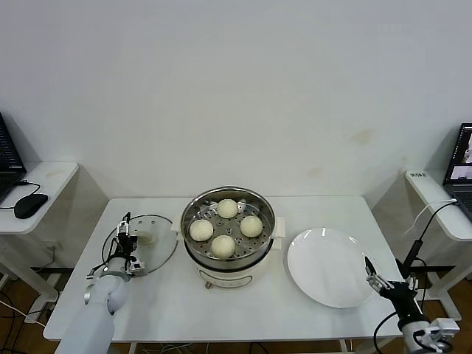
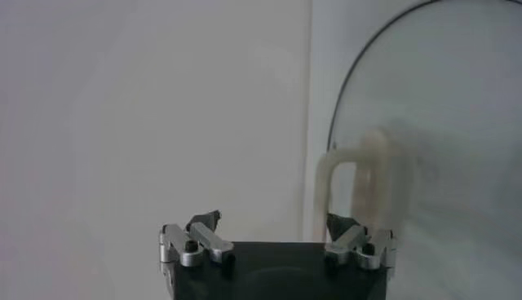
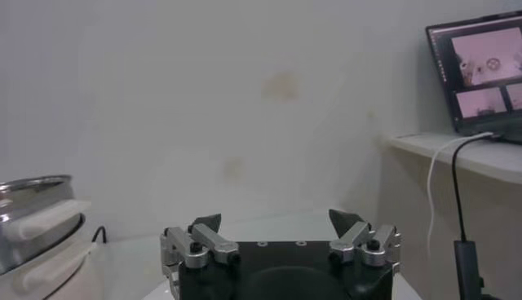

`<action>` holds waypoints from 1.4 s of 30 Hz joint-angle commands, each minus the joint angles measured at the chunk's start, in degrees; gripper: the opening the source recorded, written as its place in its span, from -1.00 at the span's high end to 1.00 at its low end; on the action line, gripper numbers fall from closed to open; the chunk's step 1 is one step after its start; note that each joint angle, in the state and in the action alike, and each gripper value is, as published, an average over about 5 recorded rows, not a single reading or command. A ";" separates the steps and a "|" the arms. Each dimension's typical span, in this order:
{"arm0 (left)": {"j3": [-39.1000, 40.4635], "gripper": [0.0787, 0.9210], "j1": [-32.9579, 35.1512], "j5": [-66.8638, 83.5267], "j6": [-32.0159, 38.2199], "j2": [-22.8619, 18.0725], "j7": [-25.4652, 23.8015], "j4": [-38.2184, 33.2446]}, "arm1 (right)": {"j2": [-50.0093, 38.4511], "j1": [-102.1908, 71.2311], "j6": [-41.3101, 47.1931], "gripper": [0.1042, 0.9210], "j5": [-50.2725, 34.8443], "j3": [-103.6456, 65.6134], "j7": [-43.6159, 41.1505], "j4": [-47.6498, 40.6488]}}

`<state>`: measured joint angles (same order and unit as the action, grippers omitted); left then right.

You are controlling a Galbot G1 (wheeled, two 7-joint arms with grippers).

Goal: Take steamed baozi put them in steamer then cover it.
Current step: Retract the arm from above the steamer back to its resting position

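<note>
At the middle of the surface (image 1: 169,302), four steamed baozi (image 1: 226,227) sit in the uncovered steamer (image 1: 228,237). The cover (image 1: 147,240) lies flat toward the surface's left edge, with the left end effector (image 1: 125,234) over it, fingers apart, near its handle (image 2: 359,175). A white plate (image 1: 330,267) lies toward the right edge, the right end effector (image 1: 371,271) at its outer rim, fingers apart and empty.

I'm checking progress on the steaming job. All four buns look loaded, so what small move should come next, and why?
Probably the left hand should lower a little and close on the glass lid's handle. All four baozi already sit in the steamer, which is uncovered; the lid lies on the table beside it, with the open left hand right at it.
</note>
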<state>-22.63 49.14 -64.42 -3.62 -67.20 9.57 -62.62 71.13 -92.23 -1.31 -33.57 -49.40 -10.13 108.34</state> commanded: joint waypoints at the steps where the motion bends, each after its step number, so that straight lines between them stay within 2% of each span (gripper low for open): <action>1: 0.10 -0.77 -2.67 0.46 -0.16 -0.67 1.19 4.02 | 0.09 -0.07 -0.05 -0.76 0.05 0.00 -0.06 -0.09; 9: 0.06 -0.76 -2.98 0.83 0.76 -0.72 2.39 5.93 | -0.09 -0.20 0.01 -0.76 0.01 -0.14 -0.09 0.00; 12: 0.01 -0.68 -2.50 0.76 1.59 -0.44 2.62 6.10 | -0.16 -0.40 0.00 -0.76 -0.02 -0.31 -0.12 0.08; 22: 0.00 -0.02 -1.96 0.77 3.11 -0.25 3.53 7.60 | -0.15 -1.25 0.30 -0.76 0.05 -0.90 -0.11 1.24; 31: -1.02 0.60 -1.27 1.50 3.99 0.50 4.20 5.95 | 0.09 -1.93 0.37 -0.76 -0.09 -1.65 -0.22 2.15; 35: -2.96 0.82 1.84 1.72 3.29 0.96 1.99 0.53 | 0.05 -2.17 1.09 -0.76 -0.45 -2.00 -0.21 2.97; 42: -6.77 0.84 12.35 2.77 -1.43 3.74 -4.53 -17.93 | 0.29 -1.86 3.16 -0.76 -1.20 -1.79 -0.11 5.04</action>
<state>-25.49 51.11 -62.38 -1.15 -65.80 11.17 -61.65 71.08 -94.25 0.25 -34.29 -51.31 -10.31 111.72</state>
